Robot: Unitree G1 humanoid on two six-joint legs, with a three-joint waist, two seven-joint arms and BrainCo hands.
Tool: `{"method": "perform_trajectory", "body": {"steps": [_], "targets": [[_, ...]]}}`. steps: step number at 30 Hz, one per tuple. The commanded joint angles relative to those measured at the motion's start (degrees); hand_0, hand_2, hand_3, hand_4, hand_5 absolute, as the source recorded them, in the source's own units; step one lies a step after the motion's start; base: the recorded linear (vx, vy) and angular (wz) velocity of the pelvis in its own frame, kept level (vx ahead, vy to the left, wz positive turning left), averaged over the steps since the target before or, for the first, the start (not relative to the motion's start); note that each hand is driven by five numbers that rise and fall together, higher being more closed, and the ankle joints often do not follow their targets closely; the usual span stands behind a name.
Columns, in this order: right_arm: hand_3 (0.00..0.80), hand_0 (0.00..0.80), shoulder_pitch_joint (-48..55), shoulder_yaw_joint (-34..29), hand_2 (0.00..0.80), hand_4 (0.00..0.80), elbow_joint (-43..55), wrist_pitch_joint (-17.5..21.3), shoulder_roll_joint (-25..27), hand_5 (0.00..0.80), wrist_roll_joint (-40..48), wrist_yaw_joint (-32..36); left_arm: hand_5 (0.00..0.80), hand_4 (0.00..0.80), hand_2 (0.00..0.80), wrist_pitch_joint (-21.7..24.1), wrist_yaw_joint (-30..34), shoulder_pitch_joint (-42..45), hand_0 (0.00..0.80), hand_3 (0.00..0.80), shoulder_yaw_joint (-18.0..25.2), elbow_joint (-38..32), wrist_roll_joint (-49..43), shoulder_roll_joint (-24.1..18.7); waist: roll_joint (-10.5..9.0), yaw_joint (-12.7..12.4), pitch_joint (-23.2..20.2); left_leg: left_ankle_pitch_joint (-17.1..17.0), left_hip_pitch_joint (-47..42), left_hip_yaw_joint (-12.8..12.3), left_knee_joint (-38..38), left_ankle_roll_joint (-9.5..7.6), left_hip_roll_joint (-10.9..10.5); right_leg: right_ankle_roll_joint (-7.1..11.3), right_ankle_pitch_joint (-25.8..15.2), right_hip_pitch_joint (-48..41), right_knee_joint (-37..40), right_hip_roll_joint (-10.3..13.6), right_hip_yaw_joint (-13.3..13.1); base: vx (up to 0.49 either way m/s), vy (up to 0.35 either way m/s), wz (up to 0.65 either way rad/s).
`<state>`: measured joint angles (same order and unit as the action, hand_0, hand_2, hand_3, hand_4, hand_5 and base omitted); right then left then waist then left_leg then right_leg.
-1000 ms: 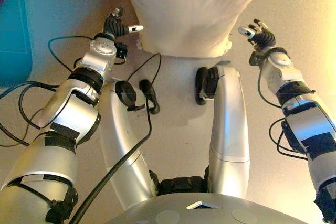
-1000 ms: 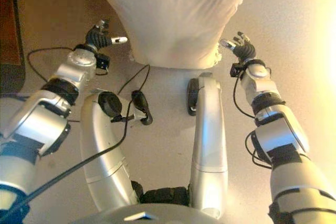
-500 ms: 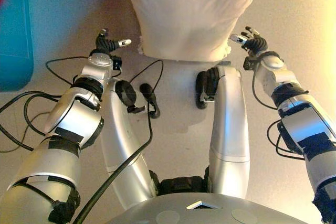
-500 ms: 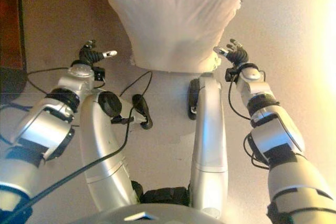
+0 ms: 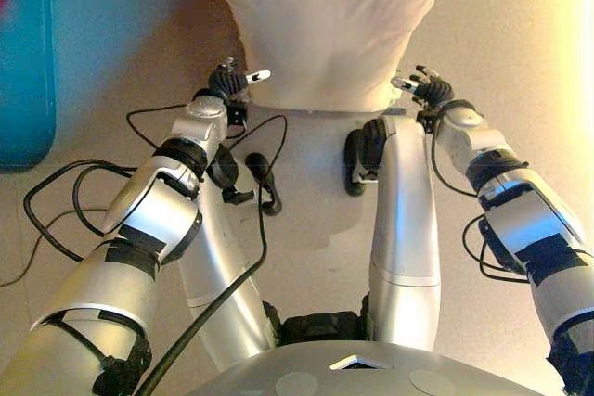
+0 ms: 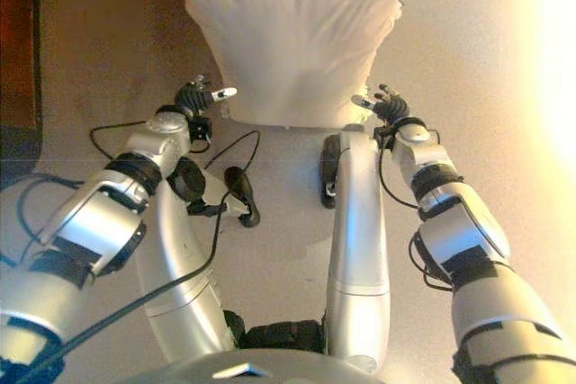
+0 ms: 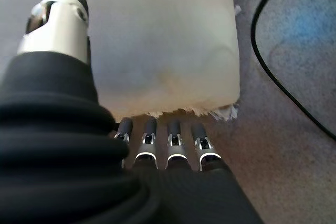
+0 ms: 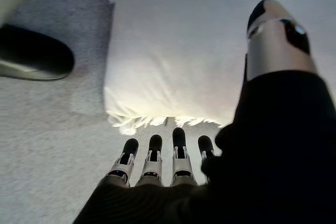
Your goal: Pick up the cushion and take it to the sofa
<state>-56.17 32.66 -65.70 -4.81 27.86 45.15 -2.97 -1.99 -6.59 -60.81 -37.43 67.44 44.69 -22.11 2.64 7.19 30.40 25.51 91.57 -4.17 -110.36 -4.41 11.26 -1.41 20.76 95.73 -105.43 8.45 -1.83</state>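
Observation:
A white cushion [image 5: 325, 25] stands tilted in front of me, its far end raised; it also shows in the right eye view [image 6: 292, 42]. My left hand [image 5: 232, 83] is open at its near left corner, fingers low at the frayed edge and thumb raised over the top. In the left wrist view the fingers [image 7: 170, 142] point under the cushion's [image 7: 163, 45] edge. My right hand [image 5: 425, 90] is open at the near right corner. In the right wrist view its fingers [image 8: 157, 153] reach the cushion's [image 8: 178, 56] edge, with the thumb above. Neither hand grips it.
A teal object [image 5: 28, 53] lies on the floor at the far left. Black cables [image 5: 65, 201] trail over the carpet [image 5: 520, 44] by my left arm. No sofa is in view.
Both hands have moved inward and back toward me, from beside the cushion to its two near corners. The view has shifted a little.

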Motion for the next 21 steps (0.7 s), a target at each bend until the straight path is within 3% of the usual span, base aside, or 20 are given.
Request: {"method": "perform_trajectory", "body": {"steps": [1, 11, 15, 18, 21], "targets": [[0.0, 0.0, -1.9, 0.0, 0.0, 0.0, 1.1, -0.4, -4.9, 0.0, 1.6, -1.6, 0.0, 0.0, 0.0, 1.4, -0.2, 1.3, 0.0, 0.0, -2.9, -2.0, 1.4, 1.6, -0.49, -1.4, -0.6, 6.9, -1.6, 0.4, -5.6, -0.25, -1.8, -5.65, 5.9, -5.8, -6.2, 1.4, -0.9, 0.052, 0.016, -0.22], [0.0, 0.0, -2.6, 0.2, 0.0, 0.0, 1.7, 1.5, -7.0, 0.0, -0.5, -3.5, 0.0, 0.0, 0.0, 2.4, -4.9, 0.6, 0.0, 0.0, -4.1, -4.0, -3.7, 2.2, -0.52, -2.4, -0.6, 7.1, -1.6, 0.1, -6.8, -0.43, -2.2, -5.21, 5.5, -5.8, -7.5, 1.9, -0.9, 0.024, 0.003, 0.08], [0.0, 0.0, -1.2, 1.3, 0.0, 0.0, 4.2, 0.4, -7.7, 0.0, -3.1, -6.6, 0.0, 0.0, 0.0, 2.5, -5.3, 1.8, 0.0, 0.0, -3.3, -5.6, -3.5, 0.6, -0.92, -2.4, -0.6, 7.0, -1.6, -0.2, -6.2, -1.1, -2.4, -5.44, 5.7, -5.8, -7.3, 1.3, -0.6, 0.05, -0.002, 0.01], [0.0, 0.0, -0.7, 1.1, 0.0, 0.0, 4.7, 0.7, -7.5, 0.0, -0.8, -5.0, 0.0, 0.0, 0.0, 3.9, -4.3, 3.1, 0.0, 0.0, -2.1, -6.3, 0.6, -0.3, -1.08, -2.6, -0.6, 6.7, -1.6, 0.0, -5.2, -1.24, -2.4, -5.34, 5.5, -5.8, -6.6, 1.1, -0.6, 0.058, 0.039, -0.02], [0.0, 0.0, -1.0, 0.3, 0.0, 0.0, 7.4, 4.5, -7.0, 0.0, -3.0, -2.7, 0.0, 0.0, 0.0, 7.3, -0.9, 3.2, 0.0, 0.0, 0.6, -7.7, -0.9, -0.9, -1.78, -2.9, -0.6, 5.8, -1.6, -1.0, 3.6, -0.26, -2.4, -4.28, 3.9, -5.8, 2.2, 0.7, -0.4, -0.04, 0.013, -0.07]]}}
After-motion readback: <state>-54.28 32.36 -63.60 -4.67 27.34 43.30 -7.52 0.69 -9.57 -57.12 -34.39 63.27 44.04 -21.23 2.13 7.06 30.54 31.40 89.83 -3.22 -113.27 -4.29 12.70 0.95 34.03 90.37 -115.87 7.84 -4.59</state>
